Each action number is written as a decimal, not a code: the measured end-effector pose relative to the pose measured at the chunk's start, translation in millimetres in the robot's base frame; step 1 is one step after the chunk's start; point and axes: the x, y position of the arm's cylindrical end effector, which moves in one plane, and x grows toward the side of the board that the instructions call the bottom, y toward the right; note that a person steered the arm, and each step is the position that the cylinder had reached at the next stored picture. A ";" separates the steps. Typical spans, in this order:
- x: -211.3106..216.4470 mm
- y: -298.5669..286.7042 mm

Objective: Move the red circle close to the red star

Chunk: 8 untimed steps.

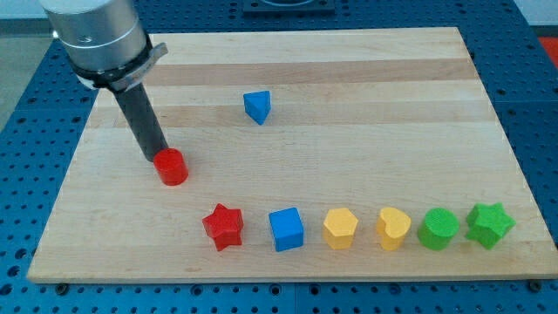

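Observation:
The red circle (172, 167) is a short red cylinder on the wooden board, at the view's left of centre. The red star (223, 227) lies below and to the right of it, near the board's bottom edge, roughly a block's width apart. My tip (156, 160) is at the end of the dark rod and touches the red circle's upper left side.
A blue triangle (257, 106) lies above centre. Along the bottom, right of the red star, sit a blue cube (286, 229), a yellow hexagon (340, 228), a yellow heart (392, 228), a green circle (438, 228) and a green star (489, 225). The board (349, 78) has blue pegboard around it.

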 end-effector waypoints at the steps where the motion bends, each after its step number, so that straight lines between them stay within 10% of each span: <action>1: -0.9 7.9; 8: 37.1 29.9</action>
